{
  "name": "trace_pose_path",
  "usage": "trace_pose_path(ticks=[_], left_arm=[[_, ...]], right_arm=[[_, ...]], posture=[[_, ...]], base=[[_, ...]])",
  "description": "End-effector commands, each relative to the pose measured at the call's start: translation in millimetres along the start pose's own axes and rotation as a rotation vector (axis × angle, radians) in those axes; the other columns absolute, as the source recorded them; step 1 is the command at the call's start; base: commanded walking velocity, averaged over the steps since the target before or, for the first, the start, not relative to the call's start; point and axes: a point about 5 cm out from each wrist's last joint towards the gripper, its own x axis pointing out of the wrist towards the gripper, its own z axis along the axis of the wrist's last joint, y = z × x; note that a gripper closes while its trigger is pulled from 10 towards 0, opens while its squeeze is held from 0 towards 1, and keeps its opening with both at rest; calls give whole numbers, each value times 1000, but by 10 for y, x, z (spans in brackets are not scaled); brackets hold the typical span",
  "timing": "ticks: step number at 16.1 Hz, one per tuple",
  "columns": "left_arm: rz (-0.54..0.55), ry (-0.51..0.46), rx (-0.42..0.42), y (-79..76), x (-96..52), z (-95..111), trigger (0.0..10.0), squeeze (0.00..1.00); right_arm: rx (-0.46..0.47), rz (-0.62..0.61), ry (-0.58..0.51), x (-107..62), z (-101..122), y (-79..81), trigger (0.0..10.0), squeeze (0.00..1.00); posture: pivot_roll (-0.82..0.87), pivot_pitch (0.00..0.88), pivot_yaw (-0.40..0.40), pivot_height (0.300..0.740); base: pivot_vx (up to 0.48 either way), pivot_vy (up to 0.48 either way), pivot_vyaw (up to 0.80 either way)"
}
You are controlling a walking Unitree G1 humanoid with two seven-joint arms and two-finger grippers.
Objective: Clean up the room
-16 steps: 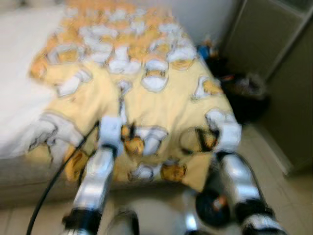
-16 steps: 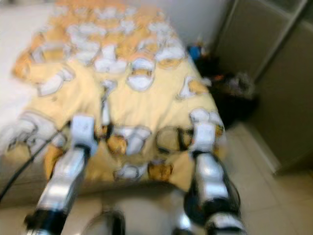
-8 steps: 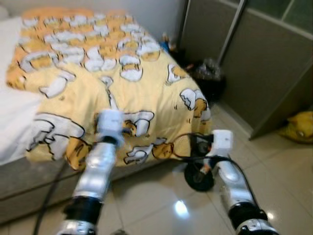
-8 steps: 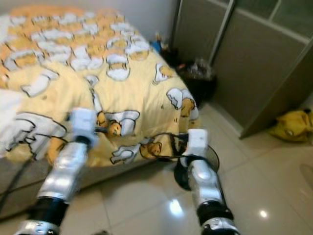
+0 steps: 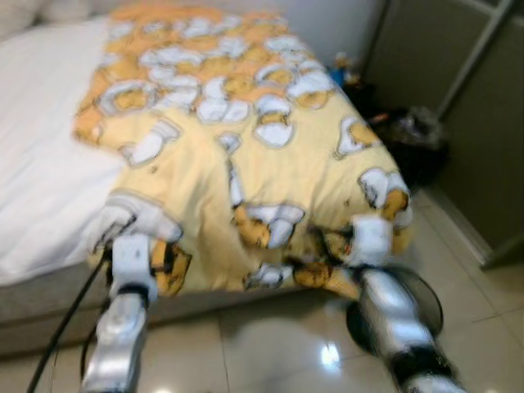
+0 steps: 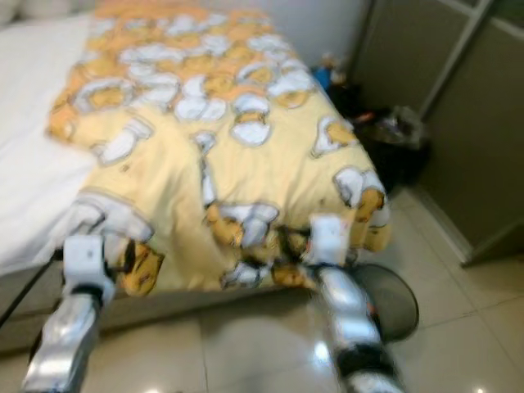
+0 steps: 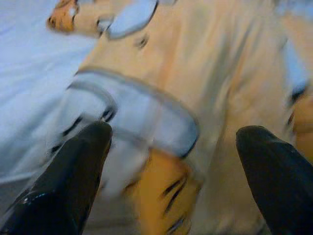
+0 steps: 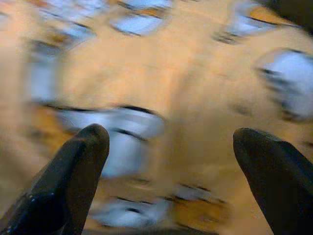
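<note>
Yellow cartoon-print blanket (image 5: 246, 155) covers the right part of the bed (image 5: 41, 164), its lower edge hanging over the foot of the mattress toward the tiled floor (image 5: 270, 344); the left part of the bed shows a bare white sheet. Both silver arms reach forward and slightly down toward that hanging edge.

Seen from the head, the left arm rises from the lower left, and the left gripper (image 7: 181, 161) sits just before the blanket's lower left corner. In the left wrist view its two black fingers (image 7: 73, 171) are spread wide, with the blanket's white and orange print between and beyond them, gripping nothing.

The right arm comes up from the lower right, its wrist near the blanket's lower right edge. The right gripper (image 8: 171, 171) likewise has its fingers (image 8: 68, 176) set well apart, facing blurred yellow cloth and closed on nothing.

On the floor behind the right arm lies a round dark waste bin. A dark bag (image 5: 417, 143) sits in the corner to the right of the bed, beside grey sliding doors (image 5: 483, 123).
</note>
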Motion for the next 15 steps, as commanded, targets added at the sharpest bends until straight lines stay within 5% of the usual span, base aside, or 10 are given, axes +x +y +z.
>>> trace_pose_path(ticks=[1, 6, 11, 15], left_arm=[[-7, -34, -16, -81, 22, 87, 10000, 0], [-58, -110, 92, -192, 189, 287, 10000, 0], [-105, -140, 48, -340, 157, 323, 10000, 0], [-156, -178, 85, -409, 223, 416, 10000, 0]], right_arm=[[15, 22, 8, 30, 4, 51, 10000, 0], [-6, 106, 9, 79, 37, 226, 10000, 0], [-20, 75, 10, 38, 11, 161, 10000, 0], [-17, 54, 14, 42, 11, 149, 10000, 0]], posture=[[174, 0, -85, 740], [174, 0, -89, 740], [161, 0, -80, 740], [158, 0, -81, 740]], base=[[0, 0, 544], [0, 0, 418], [0, 0, 283], [480, 0, 627]])
